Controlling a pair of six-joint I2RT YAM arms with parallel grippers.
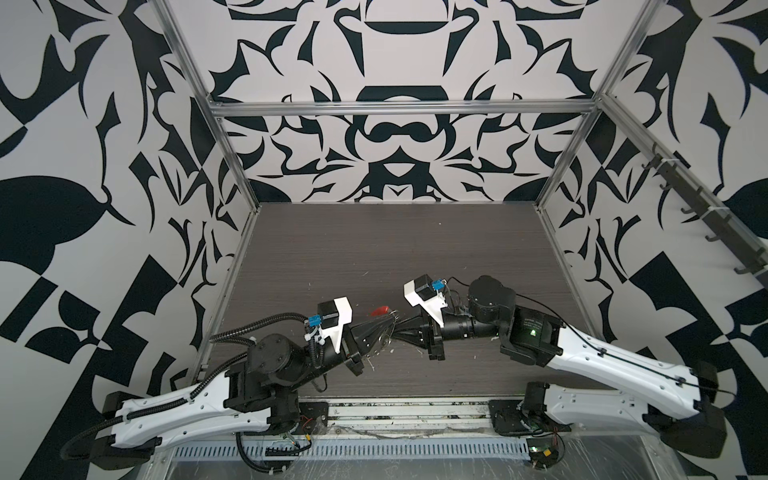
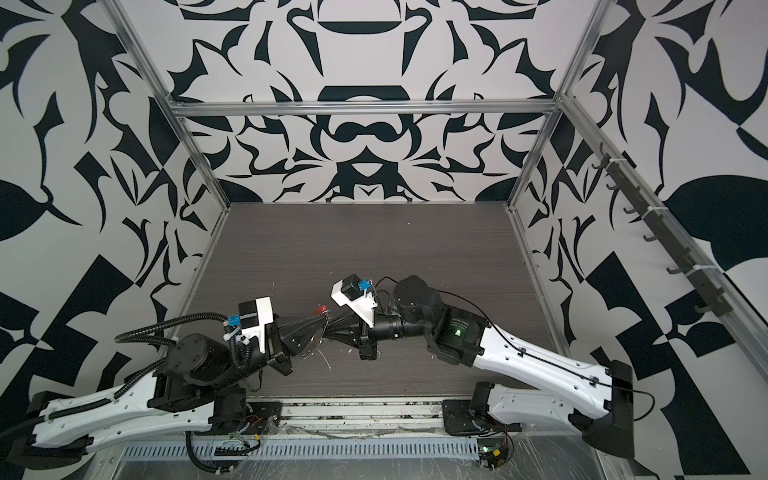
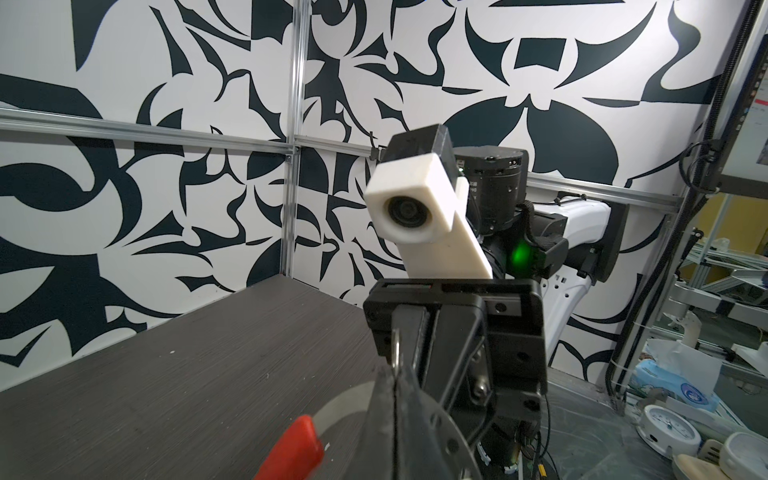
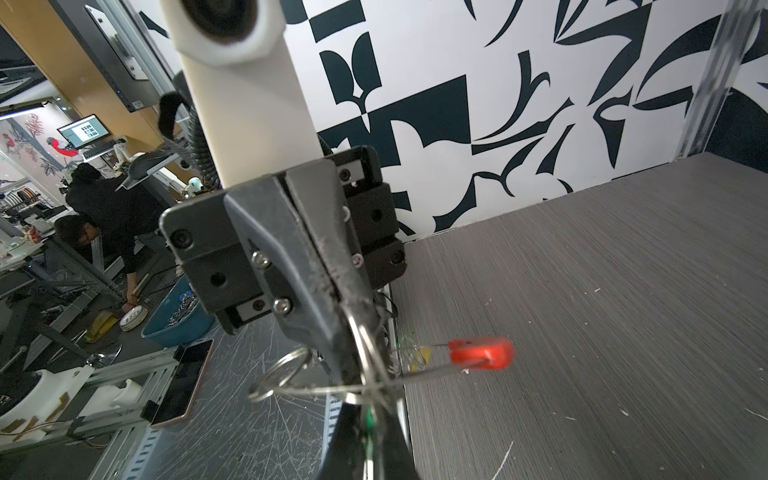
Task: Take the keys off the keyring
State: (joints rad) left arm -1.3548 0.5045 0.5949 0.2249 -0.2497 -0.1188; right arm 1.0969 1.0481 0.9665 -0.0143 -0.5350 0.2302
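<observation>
Black-and-white patterned walls (image 1: pixel 124 124) and aluminium frame (image 1: pixel 399 109) enclosing dark wood-grain tabletop (image 1: pixel 374 249). White flecks (image 4: pixel 503 457) lying scattered toward its front. Two arms meeting tip to tip over table's front middle. Left gripper (image 1: pixel 388 330) pinching tight on keyring (image 3: pixel 347 398), red sleeve (image 1: pixel 380 311) jutting toward back wall. Right gripper (image 1: pixel 402 331) clamping together on keys (image 4: pixel 368 419) at green tag. Yellow connector sitting among wiring at left arm's base. Beyond cell, blue tub (image 4: pixel 178 320) holding tangle of shiny metal pieces.
</observation>
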